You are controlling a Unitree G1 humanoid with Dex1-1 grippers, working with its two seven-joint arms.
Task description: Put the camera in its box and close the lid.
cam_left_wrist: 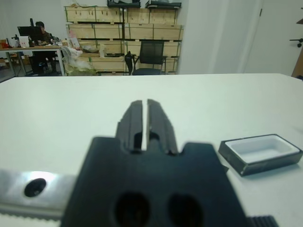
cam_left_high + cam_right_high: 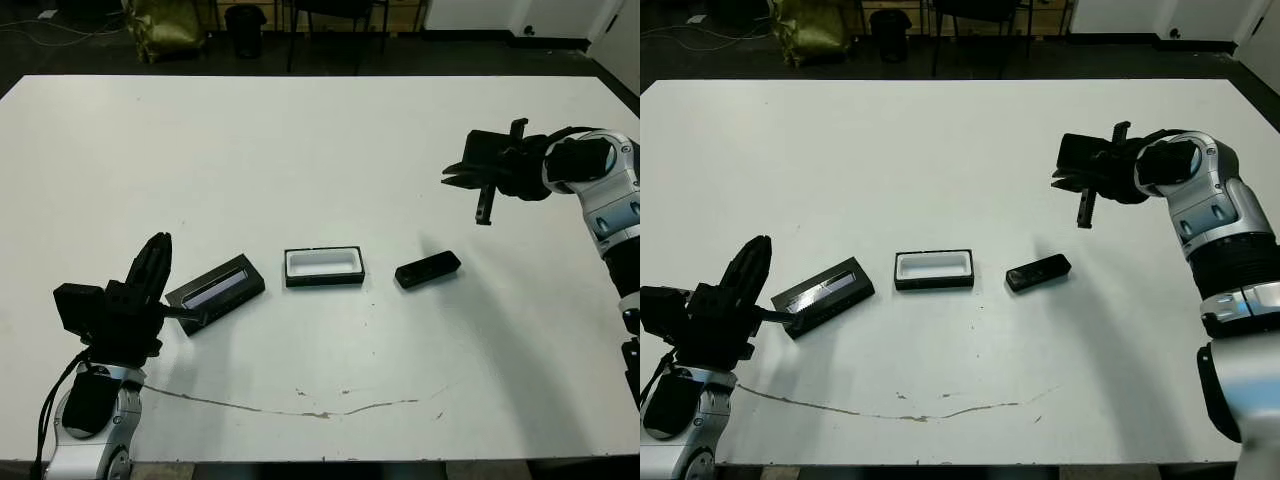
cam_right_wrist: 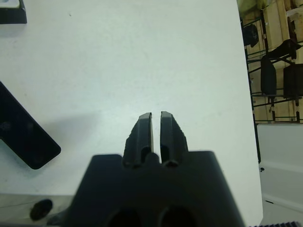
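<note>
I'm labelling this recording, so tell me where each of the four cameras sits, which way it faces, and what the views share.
Left eye view: on the head, looking down at the table; lid, box, camera in a row, both arms at the sides.
Right eye view: the same scene from the other eye.
Left wrist view: along the left gripper, low across the table towards a room with shelves.
Right wrist view: along the right gripper, down onto the table.
Shared: the box shows in both eye views and the left wrist view.

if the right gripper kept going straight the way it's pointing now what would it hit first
Most likely bare table. The right gripper, jaws shut, points down at white tabletop in its wrist view, with nothing ahead. The camera lies off to one side of that line, though depth is hard to judge.
</note>
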